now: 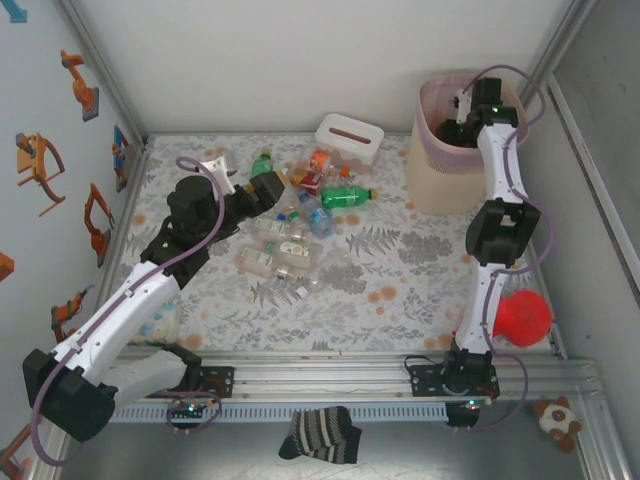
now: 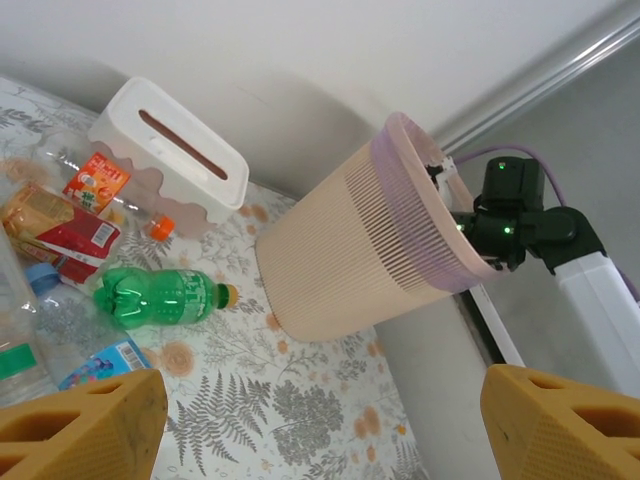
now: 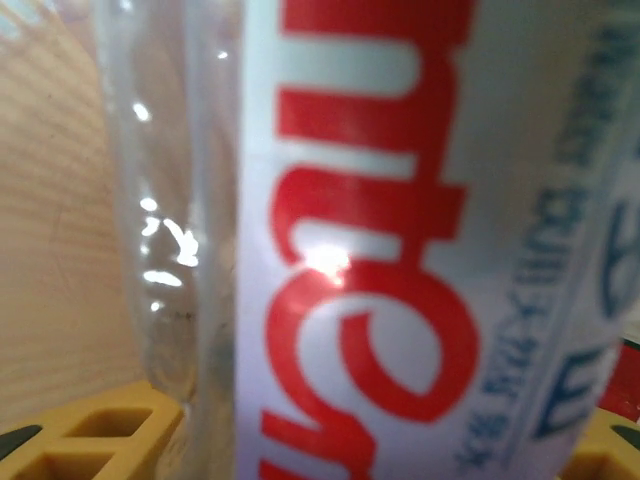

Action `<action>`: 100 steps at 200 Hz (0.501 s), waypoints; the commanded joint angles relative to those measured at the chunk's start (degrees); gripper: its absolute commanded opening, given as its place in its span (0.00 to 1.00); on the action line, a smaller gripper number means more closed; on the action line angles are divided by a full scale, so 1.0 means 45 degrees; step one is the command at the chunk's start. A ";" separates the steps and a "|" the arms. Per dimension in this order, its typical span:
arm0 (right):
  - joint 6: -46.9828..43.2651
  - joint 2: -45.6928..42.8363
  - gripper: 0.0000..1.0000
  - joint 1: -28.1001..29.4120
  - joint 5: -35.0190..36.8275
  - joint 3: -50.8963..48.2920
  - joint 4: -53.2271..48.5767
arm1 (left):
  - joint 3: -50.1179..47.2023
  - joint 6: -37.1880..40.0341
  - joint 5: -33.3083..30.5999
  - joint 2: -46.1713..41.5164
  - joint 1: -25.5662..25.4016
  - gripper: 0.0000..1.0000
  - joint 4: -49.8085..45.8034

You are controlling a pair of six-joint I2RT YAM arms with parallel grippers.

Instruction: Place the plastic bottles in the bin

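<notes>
From above, the right arm (image 1: 500, 230) reaches into the bin (image 1: 440, 180) at the table's two o'clock. The bottles (image 1: 290, 235) lie heaped toward ten o'clock, under the left gripper (image 1: 268, 190). Its wrist camera shows its fingers (image 2: 80, 425) wide and empty. The right wrist camera shows a red-lettered bottle (image 3: 380, 250) between the right gripper (image 3: 350, 445) fingers, but I cannot tell whether they grip it.

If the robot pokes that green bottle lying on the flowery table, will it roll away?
Probably. The green bottle lies on its side and its body looks round, so a sideways poke would likely roll it. It looks like thin plastic, so it is probably light and may dent if squeezed. Its shiny skin could be slippery.
</notes>
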 commanded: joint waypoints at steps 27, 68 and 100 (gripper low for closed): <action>-0.0107 -0.0837 0.67 -0.0089 0.0195 0.0427 -0.0179 | 0.0477 0.0437 -0.1450 -0.0032 -0.0010 0.81 -0.1987; -0.0020 -0.1934 0.70 -0.0076 0.0028 0.0360 -0.0120 | 0.1665 0.2172 -0.2096 0.0649 0.0009 0.82 -0.4531; 0.0012 -0.2711 0.70 -0.0085 -0.0120 0.0116 -0.0103 | 0.2282 0.4897 -0.1478 0.1137 0.0032 0.82 -0.5387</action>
